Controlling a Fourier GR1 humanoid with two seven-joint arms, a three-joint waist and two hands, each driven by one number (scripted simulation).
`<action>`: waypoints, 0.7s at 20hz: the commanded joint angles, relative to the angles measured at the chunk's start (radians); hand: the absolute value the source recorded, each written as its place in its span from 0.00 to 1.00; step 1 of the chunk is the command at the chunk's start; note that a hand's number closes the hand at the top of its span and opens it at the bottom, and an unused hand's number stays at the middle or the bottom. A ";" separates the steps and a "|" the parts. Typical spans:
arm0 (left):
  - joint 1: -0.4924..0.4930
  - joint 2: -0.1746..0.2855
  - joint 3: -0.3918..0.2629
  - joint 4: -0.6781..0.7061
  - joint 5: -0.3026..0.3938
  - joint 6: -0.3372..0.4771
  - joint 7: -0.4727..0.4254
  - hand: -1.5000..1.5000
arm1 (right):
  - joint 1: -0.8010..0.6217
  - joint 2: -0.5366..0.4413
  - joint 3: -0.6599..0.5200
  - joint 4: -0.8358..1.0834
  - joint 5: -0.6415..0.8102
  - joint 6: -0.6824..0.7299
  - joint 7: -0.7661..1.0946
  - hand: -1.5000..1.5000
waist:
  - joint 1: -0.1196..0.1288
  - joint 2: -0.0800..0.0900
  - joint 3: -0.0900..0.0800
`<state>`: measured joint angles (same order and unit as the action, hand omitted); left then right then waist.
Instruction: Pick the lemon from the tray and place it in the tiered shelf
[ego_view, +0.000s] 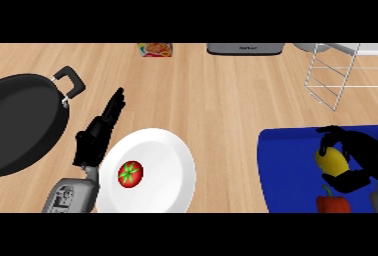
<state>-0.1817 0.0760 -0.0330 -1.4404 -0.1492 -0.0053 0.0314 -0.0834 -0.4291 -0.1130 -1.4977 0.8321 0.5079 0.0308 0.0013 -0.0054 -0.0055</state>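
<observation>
— In the head view, where is the lemon (331, 160)?

— At about 4 o'clock, over the right part of the blue tray (288, 165). The right hand (358, 155) is wrapped round it, fingers curled over its top and underneath. Whether the fruit rests on the tray or hangs just above it, I cannot tell.

— Anything else on that tray?

— A red pepper (332, 204), at 6 o'clock from the lemon, just beside the hand.

— And the tiered shelf (311, 70)?

— A wire frame at 2 o'clock, just beyond the tray's far edge.

— The left hand (100, 132)?

— Released: fingers straight, pointing toward 1 o'clock, holding nothing. It lies at 9 o'clock, between a black pan (22, 125) at the left edge and a white plate (166, 150) at 7 o'clock, just beside the plate's rim. A tomato (131, 174) sits on the plate.

— And the far side?

— A small box (156, 49) at 12 o'clock, a grey appliance (245, 48) at 1 o'clock.
</observation>
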 joint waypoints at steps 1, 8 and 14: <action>0.034 0.001 -0.004 0.003 0.013 -0.020 -0.028 0.50 | -0.140 0.038 -0.002 -0.024 -0.077 0.287 0.241 1.00 | 0.017 0.004 0.001; -0.010 0.025 0.015 -0.031 0.014 -0.021 0.028 0.50 | -0.417 0.189 -0.254 -0.034 -0.293 0.527 0.640 1.00 | 0.005 -0.005 0.001; 0.045 -0.002 -0.001 -0.011 0.006 -0.008 -0.022 0.50 | -0.735 0.226 -0.415 -0.033 -0.424 0.450 0.944 1.00 | 0.001 -0.006 0.002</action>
<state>-0.1635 0.0801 -0.0296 -1.4441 -0.1458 -0.0125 0.0274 -0.6242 -0.2274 -0.4438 -1.5319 0.4846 0.9174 0.7564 -0.0004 -0.0101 -0.0043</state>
